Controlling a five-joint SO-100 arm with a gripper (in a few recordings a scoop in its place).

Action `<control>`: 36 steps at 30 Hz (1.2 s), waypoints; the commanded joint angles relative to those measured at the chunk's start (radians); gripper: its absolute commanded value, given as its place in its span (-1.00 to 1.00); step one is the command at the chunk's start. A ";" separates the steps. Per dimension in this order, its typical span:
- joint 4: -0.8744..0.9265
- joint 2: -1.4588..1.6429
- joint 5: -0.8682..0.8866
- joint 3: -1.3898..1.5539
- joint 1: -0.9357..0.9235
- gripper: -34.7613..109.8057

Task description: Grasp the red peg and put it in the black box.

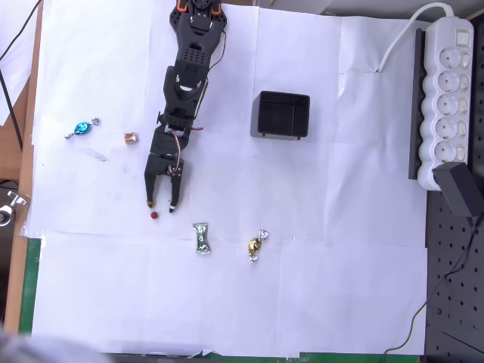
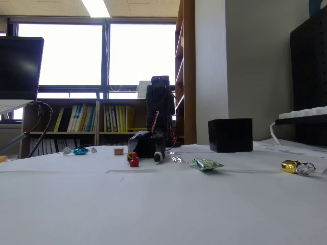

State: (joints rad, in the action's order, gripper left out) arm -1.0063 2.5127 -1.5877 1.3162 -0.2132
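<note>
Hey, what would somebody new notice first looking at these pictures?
Probably the black arm stretched down the white table, its open gripper just above the tiny red peg. Next, the black box to the right, and shiny candies scattered around.

We see the overhead view bright and even, with soft small shadows. In the fixed view, bright windows (image 2: 104, 53) make the front things dark.

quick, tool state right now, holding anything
Tool: open and holding nothing, its fingers spread above the red peg, which lies on the white paper just beyond the fingertips in the overhead view.
</note>
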 commanded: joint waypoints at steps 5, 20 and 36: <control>0.210 -0.097 -0.003 0.041 -0.014 -0.11; 0.227 0.043 -0.009 0.270 -0.067 -0.11; 0.227 -0.005 -0.009 0.187 -0.049 -0.11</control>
State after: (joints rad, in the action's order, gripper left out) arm -0.7777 2.5433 -1.5923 1.5125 -0.2562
